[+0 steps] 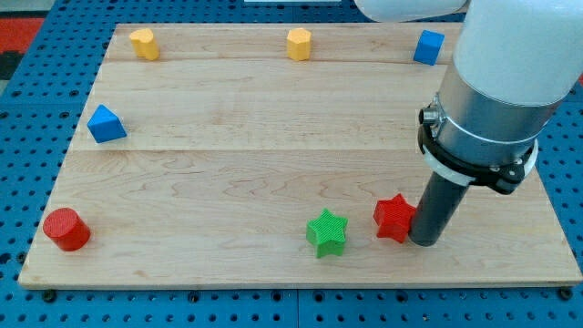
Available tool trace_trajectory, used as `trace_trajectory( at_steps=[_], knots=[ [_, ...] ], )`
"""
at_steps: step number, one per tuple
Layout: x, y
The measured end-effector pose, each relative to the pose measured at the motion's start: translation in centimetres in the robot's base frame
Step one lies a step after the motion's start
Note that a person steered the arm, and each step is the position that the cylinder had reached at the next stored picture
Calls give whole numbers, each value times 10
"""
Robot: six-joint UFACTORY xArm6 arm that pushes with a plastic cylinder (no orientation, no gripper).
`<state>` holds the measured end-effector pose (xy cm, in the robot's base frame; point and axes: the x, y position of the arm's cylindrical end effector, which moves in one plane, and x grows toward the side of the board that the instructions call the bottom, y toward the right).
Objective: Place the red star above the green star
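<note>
The red star point(393, 217) lies near the view's bottom, right of centre, on the wooden board point(273, 137). The green star point(327, 232) lies just to its left and slightly lower, a small gap between them. My tip point(424, 240) is the lower end of the dark rod, right against the red star's right side. The arm's grey and white body rises above it at the view's upper right.
A red cylinder point(66, 229) sits at the bottom left. A blue triangular block point(106, 124) is at the left. Two yellow blocks point(143, 43) point(299, 44) and a blue cube point(428, 46) line the top edge.
</note>
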<state>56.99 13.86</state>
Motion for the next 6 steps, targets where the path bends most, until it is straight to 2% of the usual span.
trace_trajectory(
  at_steps=[1,2,3,6],
  knots=[
    [-2,45],
    [-24,53],
    [-25,18],
    [-9,-11]
  ],
)
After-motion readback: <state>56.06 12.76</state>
